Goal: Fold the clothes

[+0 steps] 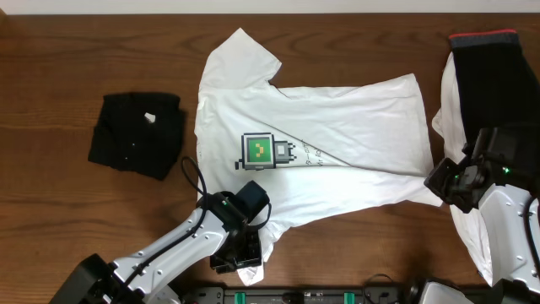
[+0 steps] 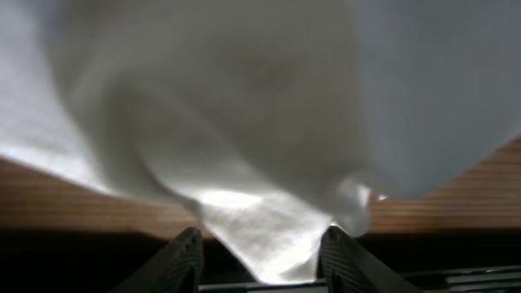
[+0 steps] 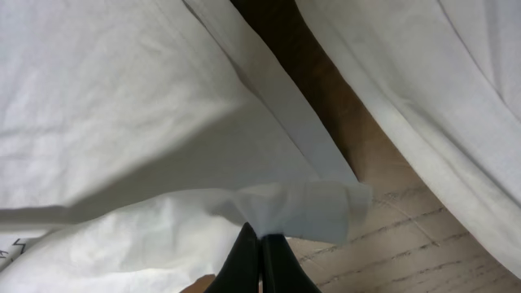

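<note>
A white T-shirt (image 1: 337,127) with a small pixel graphic lies spread on the wooden table, collar to the left. My left gripper (image 1: 239,253) is at the shirt's near sleeve by the front edge. In the left wrist view its fingers (image 2: 260,236) stand wide apart with a bunch of white sleeve cloth (image 2: 269,220) between them. My right gripper (image 1: 443,181) is at the shirt's right hem corner. In the right wrist view its fingers (image 3: 260,232) are pressed together on a fold of the white hem (image 3: 301,207).
A folded black garment (image 1: 137,135) lies at the left. A black garment with a red band (image 1: 489,76) and another white garment (image 1: 472,228) lie at the far right, under my right arm. The table's front edge is close to my left gripper.
</note>
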Controlling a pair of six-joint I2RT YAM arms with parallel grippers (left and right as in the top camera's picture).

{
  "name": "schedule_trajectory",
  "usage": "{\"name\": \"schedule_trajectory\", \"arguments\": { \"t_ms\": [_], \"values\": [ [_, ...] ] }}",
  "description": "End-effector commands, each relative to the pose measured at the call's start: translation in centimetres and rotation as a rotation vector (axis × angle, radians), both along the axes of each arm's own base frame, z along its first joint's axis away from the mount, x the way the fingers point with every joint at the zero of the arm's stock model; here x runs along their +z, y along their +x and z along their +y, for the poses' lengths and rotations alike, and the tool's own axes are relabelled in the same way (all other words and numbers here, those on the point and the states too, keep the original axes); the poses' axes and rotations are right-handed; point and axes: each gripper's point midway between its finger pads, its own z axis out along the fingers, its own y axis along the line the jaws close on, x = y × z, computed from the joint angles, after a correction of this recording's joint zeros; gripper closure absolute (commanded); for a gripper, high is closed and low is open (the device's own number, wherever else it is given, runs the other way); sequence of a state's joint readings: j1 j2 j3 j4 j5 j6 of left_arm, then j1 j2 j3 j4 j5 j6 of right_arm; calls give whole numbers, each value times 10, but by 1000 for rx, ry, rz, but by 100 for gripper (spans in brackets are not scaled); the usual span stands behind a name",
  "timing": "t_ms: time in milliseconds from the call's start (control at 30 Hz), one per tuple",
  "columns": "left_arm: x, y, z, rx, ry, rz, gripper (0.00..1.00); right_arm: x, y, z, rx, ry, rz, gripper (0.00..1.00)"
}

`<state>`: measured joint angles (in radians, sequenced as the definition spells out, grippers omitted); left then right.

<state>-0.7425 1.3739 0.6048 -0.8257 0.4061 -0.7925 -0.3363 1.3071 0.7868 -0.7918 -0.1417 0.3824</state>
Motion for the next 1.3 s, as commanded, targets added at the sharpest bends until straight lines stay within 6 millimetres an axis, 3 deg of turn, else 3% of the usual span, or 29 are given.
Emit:
{"name": "schedule_trajectory", "arguments": {
  "t_ms": [0, 100, 267, 500, 667, 800, 933, 1067, 1167, 1267],
  "values": [
    [-3, -1, 1, 5, 10, 0, 55, 6, 4, -3, -1, -4, -21, 99],
    [-3, 0, 1, 5, 8, -3, 65, 6, 4, -3, -1, -4, -21, 99],
    [-4, 1, 0, 6, 6, -5, 59, 6, 4, -3, -1, -4, -20, 99],
    [-4, -9, -13, 34, -50, 85, 60, 6, 2, -2, -1, -1, -14, 99],
    [-6, -7, -10, 32, -30, 69, 61, 6, 2, -2, -1, -1, -11, 99],
    [-9, -3, -7, 29, -10, 46, 91, 6, 2, -2, -1, -1, -12, 99],
    [-7, -6, -5, 31, -4, 60, 94, 6, 2, -2, -1, -1, -12, 99],
    [12, -5, 0, 28, 10, 80, 94, 6, 2, -2, -1, -1, -13, 99],
    [36, 4, 0, 11, -21, 43, 94, 6, 3, -2, -1, -1, -16, 99],
    [58, 19, 15, 20, 23, -47, 94, 7, 5, 1, 19, 15, -28, 99]
  ]
}}
